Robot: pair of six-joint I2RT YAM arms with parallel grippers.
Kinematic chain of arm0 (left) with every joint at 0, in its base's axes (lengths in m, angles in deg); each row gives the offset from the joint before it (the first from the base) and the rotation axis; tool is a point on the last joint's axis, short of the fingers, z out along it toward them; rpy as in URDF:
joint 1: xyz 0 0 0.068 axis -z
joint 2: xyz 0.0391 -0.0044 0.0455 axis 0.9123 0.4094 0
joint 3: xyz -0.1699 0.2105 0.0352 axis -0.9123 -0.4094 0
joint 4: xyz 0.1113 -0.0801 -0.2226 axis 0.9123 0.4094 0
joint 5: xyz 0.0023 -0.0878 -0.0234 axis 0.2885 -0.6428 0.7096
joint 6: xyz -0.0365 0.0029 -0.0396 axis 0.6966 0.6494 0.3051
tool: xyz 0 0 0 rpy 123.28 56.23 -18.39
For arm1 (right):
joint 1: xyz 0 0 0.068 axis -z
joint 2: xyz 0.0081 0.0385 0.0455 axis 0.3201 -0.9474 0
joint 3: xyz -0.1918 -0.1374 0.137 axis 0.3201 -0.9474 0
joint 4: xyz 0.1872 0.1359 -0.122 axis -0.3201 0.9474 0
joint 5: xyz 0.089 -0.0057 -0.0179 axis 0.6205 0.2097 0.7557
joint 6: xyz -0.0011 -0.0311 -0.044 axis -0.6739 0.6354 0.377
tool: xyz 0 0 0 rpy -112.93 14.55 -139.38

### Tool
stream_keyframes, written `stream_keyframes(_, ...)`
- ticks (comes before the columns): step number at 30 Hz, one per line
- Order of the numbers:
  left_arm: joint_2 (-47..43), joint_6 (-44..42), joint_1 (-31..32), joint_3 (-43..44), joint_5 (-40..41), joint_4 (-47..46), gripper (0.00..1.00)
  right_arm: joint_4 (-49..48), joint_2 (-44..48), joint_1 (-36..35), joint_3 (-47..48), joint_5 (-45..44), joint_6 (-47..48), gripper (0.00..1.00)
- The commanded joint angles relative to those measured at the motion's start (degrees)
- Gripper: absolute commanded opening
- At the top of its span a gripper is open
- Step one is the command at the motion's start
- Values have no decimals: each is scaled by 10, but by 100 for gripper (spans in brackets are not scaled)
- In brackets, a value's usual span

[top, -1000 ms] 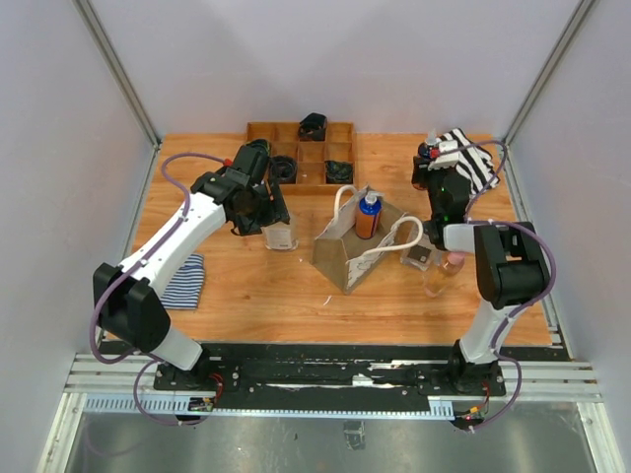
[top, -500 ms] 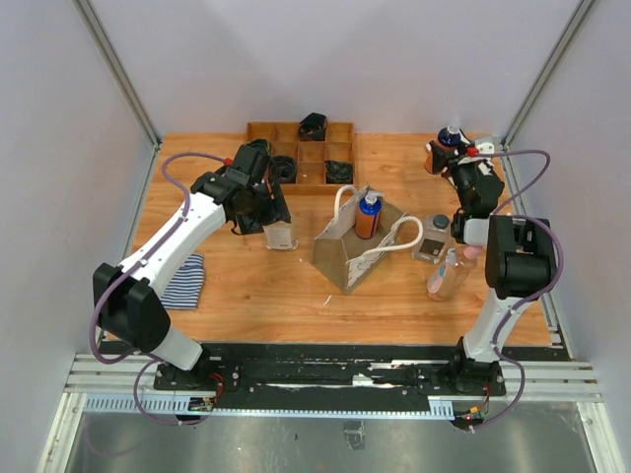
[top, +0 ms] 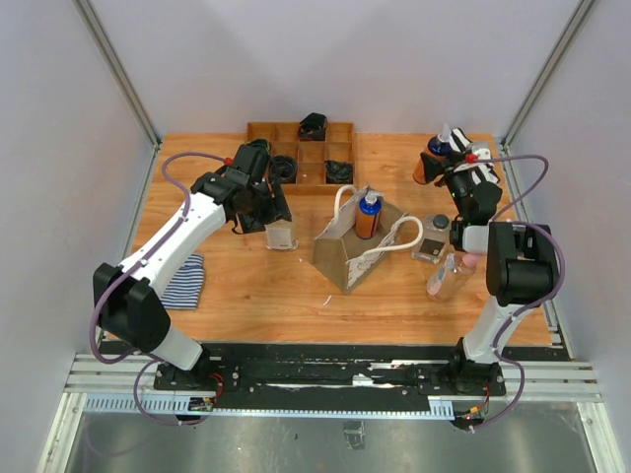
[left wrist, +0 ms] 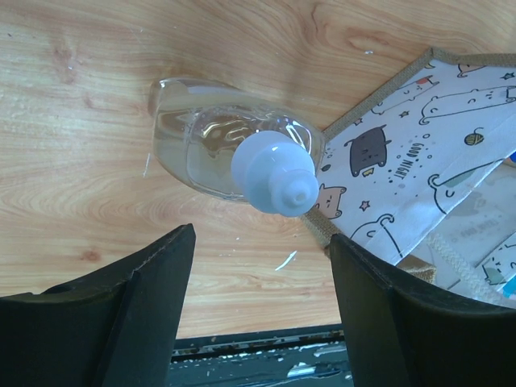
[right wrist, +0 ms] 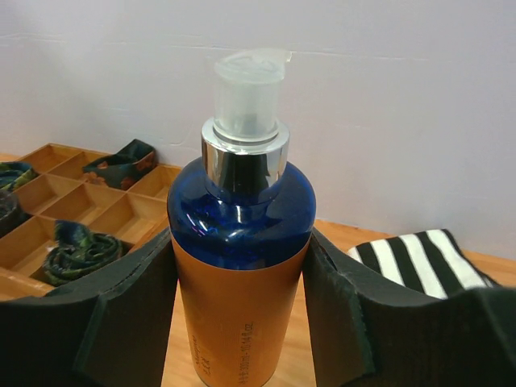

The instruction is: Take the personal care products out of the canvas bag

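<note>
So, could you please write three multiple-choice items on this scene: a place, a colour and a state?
1. The white-capped clear bottle stands: A in the canvas bag; B on the table beside it; C in the right gripper.
2. The pump bottle in that gripper has a label: A orange; B green; C white.
3. The left gripper is: A open; B shut on the bag; C shut on a bottle.
B, wood lies under it; A, the right wrist view shows orange; A, its fingers stand apart.
</note>
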Motion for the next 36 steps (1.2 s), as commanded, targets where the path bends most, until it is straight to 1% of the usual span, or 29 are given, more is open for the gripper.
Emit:
stream_keyframes(1, -11, 5, -2, -7, -13, -17, 72, -67, 17, -42, -52, -9, 0, 1)
stream_keyframes(4, -12, 6, -2, -9, -16, -17, 71, -56, 51, -62, -52, -20, 16, 1)
stream_keyframes(9, -28, 3, -2, -13, -4, -15, 71, -24, 78, -66, -17, -21, 20, 1)
stream_keyframes(16, -32, 2, -1, -20, -7, -18, 71, 76, 99, -63, 50, -68, 71, 1)
stream_keyframes(18, -32, 2, -2, -20, -9, -18, 71, 99, 99, -57, 64, -80, 84, 1)
stream_keyframes(24, -37, 0, -2, -23, -6, -19, 71, 123, 79, -10, 82, -97, 94, 1)
stream_keyframes(27, -36, 0, -1, -23, -8, -21, 71, 121, 50, 21, 88, -76, 83, 1)
stream_keyframes(32, -28, 1, -2, -24, -16, -23, 71, 68, -6, 69, 85, -27, 45, 1)
stream_keyframes(36, -22, 2, -1, -23, -16, -26, 71, 50, -33, 79, 66, -2, 57, 1)
